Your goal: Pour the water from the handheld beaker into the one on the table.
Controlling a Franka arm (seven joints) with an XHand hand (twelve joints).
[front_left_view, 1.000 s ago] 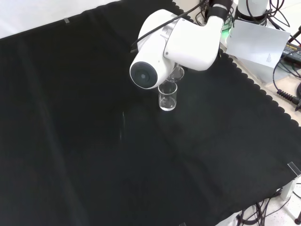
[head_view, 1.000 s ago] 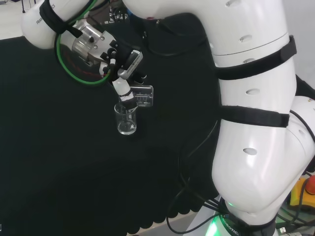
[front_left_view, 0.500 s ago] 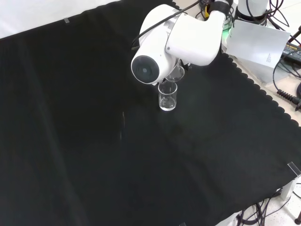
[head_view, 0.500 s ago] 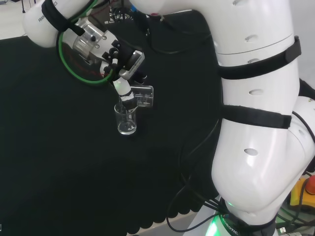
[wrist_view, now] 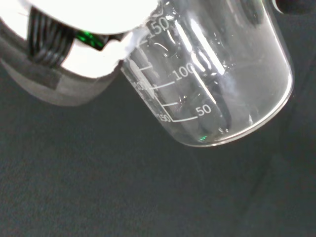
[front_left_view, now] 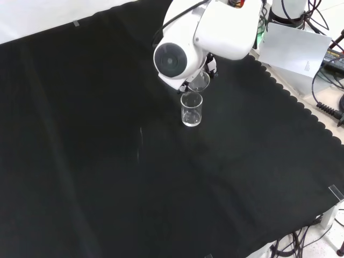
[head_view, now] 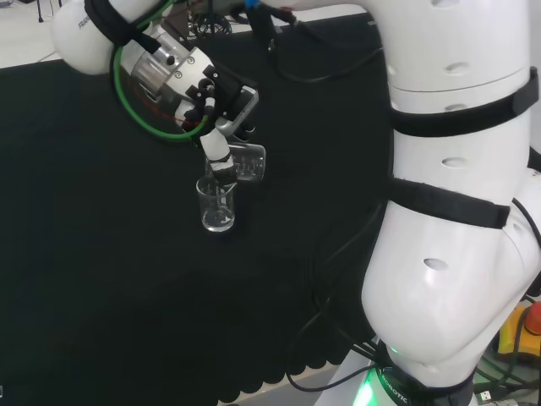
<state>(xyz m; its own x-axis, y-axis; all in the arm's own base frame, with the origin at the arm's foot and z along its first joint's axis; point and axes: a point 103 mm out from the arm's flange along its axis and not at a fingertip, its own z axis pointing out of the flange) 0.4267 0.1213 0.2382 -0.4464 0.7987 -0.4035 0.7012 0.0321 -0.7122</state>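
Observation:
A clear graduated beaker (head_view: 248,162) lies tipped on its side in my hand (head_view: 221,106), whose fingers are curled round it. Its mouth is just above the rim of a second clear beaker (head_view: 217,205) that stands upright on the black cloth. In the front view the standing beaker (front_left_view: 191,110) is below the tipped beaker (front_left_view: 199,81), which is half hidden by the arm's white link (front_left_view: 180,56). The wrist view has the held beaker (wrist_view: 217,74) close up, tilted, with droplets on its wall and no pool of water; a white part of the hand (wrist_view: 84,24) lies beside it.
Black cloth (front_left_view: 107,161) spreads wide around the standing beaker. Its scalloped edge (front_left_view: 301,107) runs along the right of the front view, with cables and a white panel (front_left_view: 293,48) beyond it. The arm's large white links (head_view: 448,211) take up the right of the head view.
The wrist and its link have risen and shifted a little to the right in the head view. The held beaker stays tipped over the standing one, which has not moved.

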